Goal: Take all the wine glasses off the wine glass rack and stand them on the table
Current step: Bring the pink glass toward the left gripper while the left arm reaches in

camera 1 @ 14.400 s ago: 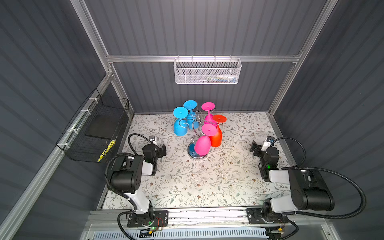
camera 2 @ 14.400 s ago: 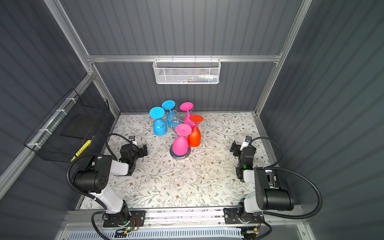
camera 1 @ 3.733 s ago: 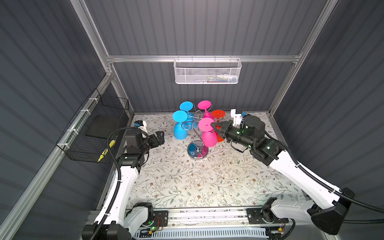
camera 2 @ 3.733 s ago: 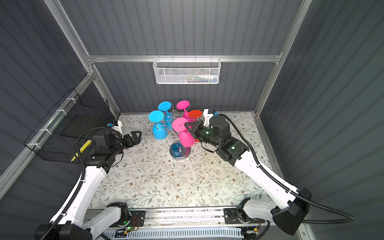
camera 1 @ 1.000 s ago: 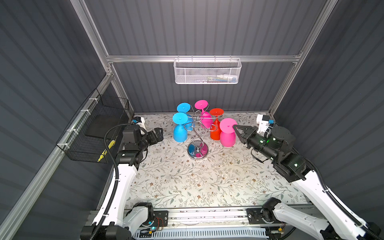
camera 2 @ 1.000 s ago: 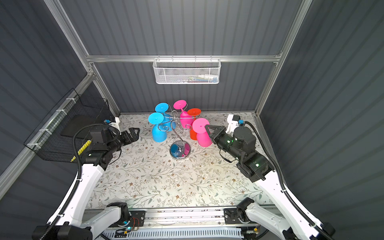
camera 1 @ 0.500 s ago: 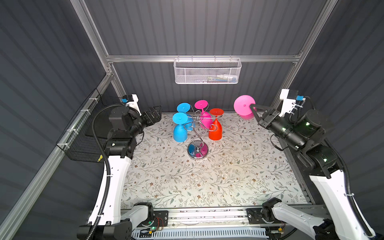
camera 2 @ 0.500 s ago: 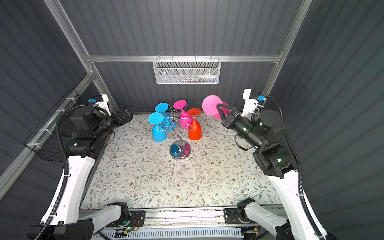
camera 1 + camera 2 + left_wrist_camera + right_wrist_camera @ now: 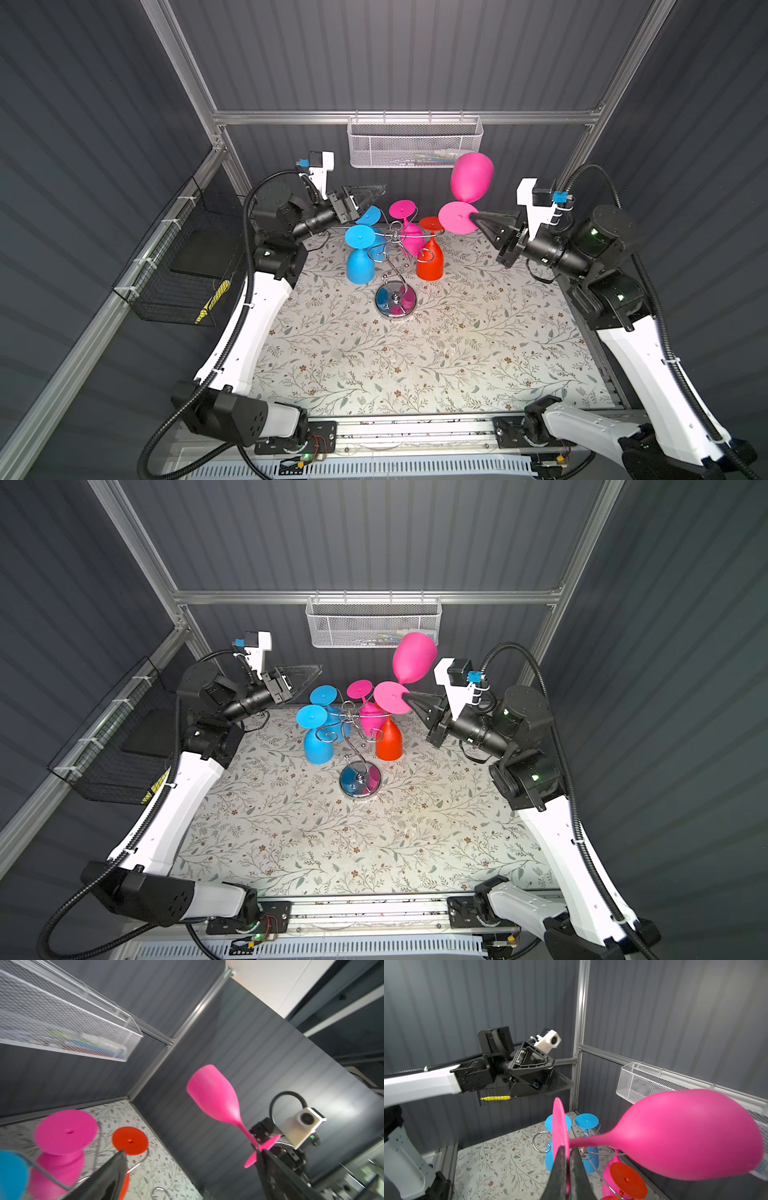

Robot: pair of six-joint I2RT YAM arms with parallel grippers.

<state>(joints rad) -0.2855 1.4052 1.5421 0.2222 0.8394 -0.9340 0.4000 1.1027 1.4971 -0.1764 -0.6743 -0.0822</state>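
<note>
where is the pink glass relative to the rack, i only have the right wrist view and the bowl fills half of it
Observer: In both top views the pink wine glass is off the wine glass rack, raised to the right of it.
Operator: how many are left hanging
Observer: Four: two blue glasses, one pink, one orange glass.
Operator: is the held one upright
Observer: Roughly. The left wrist view shows the bowl above the foot, tilted, with the right gripper shut at the foot.
Operator: left arm?
Observer: The left gripper is open and empty, raised left of the rack.
</note>
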